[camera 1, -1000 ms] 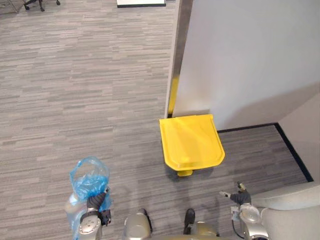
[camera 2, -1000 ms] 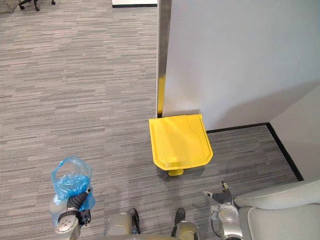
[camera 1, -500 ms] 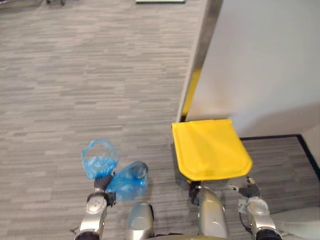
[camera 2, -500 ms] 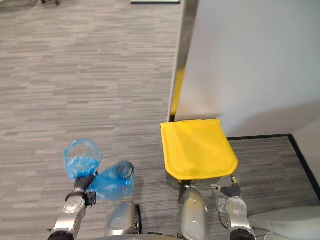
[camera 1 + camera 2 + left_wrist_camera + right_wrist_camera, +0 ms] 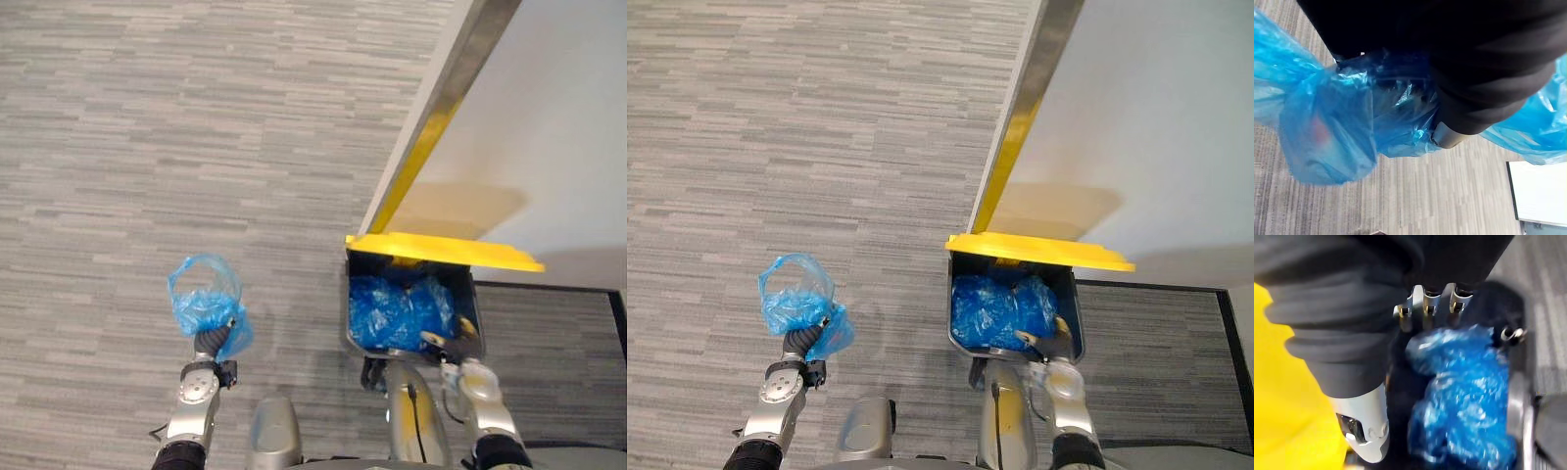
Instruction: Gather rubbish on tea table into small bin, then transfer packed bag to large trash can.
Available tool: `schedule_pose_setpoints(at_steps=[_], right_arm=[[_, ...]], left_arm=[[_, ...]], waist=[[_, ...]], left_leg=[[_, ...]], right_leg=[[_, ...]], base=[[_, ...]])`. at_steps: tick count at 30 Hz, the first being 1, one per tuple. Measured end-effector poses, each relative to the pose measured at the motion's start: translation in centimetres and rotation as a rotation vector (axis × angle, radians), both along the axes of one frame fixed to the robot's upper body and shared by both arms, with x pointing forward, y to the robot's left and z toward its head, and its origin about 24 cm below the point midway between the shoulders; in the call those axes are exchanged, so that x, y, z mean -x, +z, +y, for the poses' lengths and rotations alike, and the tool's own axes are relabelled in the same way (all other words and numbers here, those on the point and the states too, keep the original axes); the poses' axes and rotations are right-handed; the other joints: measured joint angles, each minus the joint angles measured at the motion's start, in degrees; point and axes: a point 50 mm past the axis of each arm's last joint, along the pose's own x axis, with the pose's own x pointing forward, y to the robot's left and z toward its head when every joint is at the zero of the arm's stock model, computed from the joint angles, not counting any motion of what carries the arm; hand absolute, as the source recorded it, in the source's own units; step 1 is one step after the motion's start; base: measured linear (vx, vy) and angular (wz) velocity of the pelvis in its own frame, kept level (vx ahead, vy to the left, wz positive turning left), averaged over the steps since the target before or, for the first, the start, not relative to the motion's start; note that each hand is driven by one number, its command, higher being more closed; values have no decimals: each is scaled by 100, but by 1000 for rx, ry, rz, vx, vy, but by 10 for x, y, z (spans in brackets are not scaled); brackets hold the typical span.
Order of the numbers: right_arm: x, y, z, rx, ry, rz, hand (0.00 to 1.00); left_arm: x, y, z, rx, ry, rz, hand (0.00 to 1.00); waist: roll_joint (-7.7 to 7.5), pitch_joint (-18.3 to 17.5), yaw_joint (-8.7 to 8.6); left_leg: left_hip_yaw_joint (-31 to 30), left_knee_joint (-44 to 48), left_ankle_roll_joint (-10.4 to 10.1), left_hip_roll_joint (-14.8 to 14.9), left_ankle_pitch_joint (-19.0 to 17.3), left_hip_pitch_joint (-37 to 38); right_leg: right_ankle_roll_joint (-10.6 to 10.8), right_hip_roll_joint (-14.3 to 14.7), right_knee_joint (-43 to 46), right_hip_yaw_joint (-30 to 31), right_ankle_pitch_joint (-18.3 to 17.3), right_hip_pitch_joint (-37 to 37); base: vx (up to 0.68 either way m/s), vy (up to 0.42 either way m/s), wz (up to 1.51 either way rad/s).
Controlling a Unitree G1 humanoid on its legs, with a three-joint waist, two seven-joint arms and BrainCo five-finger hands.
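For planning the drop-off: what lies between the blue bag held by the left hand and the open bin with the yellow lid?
Nothing but grey carpet separates the blue bag from the bin, as the left eye view shows.

No words, numbers, labels or signs can be read anywhere. The crumpled blue plastic bag, gripped by the fingers of the left hand, is plain film. The yellow plastic lid, standing raised on the dark large trash can well to the right of those fingers, carries no legible print.
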Motion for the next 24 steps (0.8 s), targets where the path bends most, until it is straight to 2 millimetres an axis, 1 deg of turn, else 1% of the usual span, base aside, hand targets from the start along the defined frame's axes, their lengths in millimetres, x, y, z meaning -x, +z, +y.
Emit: schedule_pose_setpoints(at_steps=[1,2,3,4,5,6,7,8,9,10,11,13,14,15,18,20,22,23,24], right_arm=[[-12,8,9,5,41,-37,0],[-29,22,16,12,74,-89,0],[-39,30,18,20,87,-118,0],[-57,47,17,54,113,-170,0],[-66,56,14,79,124,-195,0],[-90,82,2,149,134,-243,0],[-93,86,0,161,132,-250,0],[-103,103,-12,208,121,-279,0],[-116,131,-27,271,106,-336,0],[-118,136,-29,284,104,-347,0],[-126,157,-38,339,99,-384,0],[-132,180,-49,394,84,-421,0],[-134,182,-53,415,82,-411,0],[-134,182,-54,421,82,-408,0],[-137,191,-53,416,77,-430,0],[-139,204,-56,423,68,-459,0],[-140,208,-56,424,67,-472,0],[-141,211,-55,423,67,-478,0],[-141,212,-55,423,67,-480,0]], left_arm=[[1,0,2,-4,2,2,100],[4,-1,4,-12,4,9,100],[5,-1,6,-16,5,12,100],[6,-1,7,-20,5,13,100],[5,-1,7,-21,5,11,100],[6,1,10,-25,6,0,100],[6,1,10,-27,6,-2,100],[4,4,12,-24,9,-21,100],[1,8,13,-10,17,-48,100],[1,8,12,-8,17,-54,100],[-1,12,11,-2,13,-73,100],[-6,19,7,7,-8,-110,100],[-12,25,3,13,-25,-144,100],[-14,27,1,13,-35,-155,100],[-25,40,-6,5,-89,-213,100],[-39,56,-18,3,-147,-281,100],[-48,64,-30,7,-196,-314,100],[-54,69,-37,14,-229,-332,100],[-56,71,-42,19,-250,-341,100]], waist=[[-26,-14,24],[-43,-16,41],[-60,-21,51],[-68,-20,117],[-68,-19,165],[-69,-18,178],[-69,-18,179],[-69,-17,175],[-72,-16,172],[-73,-15,171],[-76,-13,165],[-80,-6,166],[-97,4,169],[-98,4,174],[-112,100,157],[-108,281,153],[-111,331,144],[-108,371,138],[-113,387,131]], left_leg=[[-117,-2,-4,-59,38,-139],[-207,-1,-7,-116,89,-280],[-238,-1,-24,-139,124,-343],[-271,-4,-41,-171,172,-431],[-272,-9,-48,-180,194,-466],[-344,-23,-80,-188,292,-571],[-360,-25,-86,-186,305,-593],[-442,-39,-120,-175,338,-674],[-508,-53,-148,-167,374,-747],[-512,-58,-149,-166,375,-752],[-516,-65,-148,-163,387,-774],[-517,-67,-136,-162,412,-850],[-517,-64,-134,-164,422,-888],[-523,-60,-133,-163,423,-914],[-534,14,-116,-155,413,-1014],[-534,89,-123,-155,416,-1035],[-522,154,-143,-155,426,-1067],[-479,231,-126,-148,414,-1068],[-448,257,-119,-147,410,-1066]], right_leg=[[10,-11,-48,-25,37,-52],[-42,-18,-98,-35,83,-120],[-57,-26,-106,-34,104,-164],[-85,-55,-108,-46,147,-228],[-127,-63,-108,-47,176,-262],[-169,-95,-146,-132,219,-283],[-175,-97,-161,-151,235,-283],[-244,-92,-223,-234,283,-289],[-266,-85,-300,-290,334,-292],[-277,-84,-308,-296,343,-292],[-308,-78,-351,-302,385,-292],[-292,-59,-487,-310,481,-293],[-304,-51,-563,-310,540,-293],[-298,-43,-606,-312,566,-293],[-217,2,-772,-314,635,-286],[-180,14,-827,-308,688,-252],[-171,33,-888,-291,743,-245],[-254,45,-888,-256,806,-231],[-242,45,-890,-235,826,-227]], base=[[-70,-7,32],[-62,-6,35],[-42,-3,26],[-24,-12,12],[-28,-31,22],[-18,-34,19],[-18,-47,29],[-17,-43,23],[-22,-40,20],[-33,-29,11],[-33,-15,3],[-58,-4,1],[-79,4,0],[-77,7,-1],[-60,4,-2],[-47,7,-2],[-28,27,-7],[-15,44,-12],[-10,61,-16]])
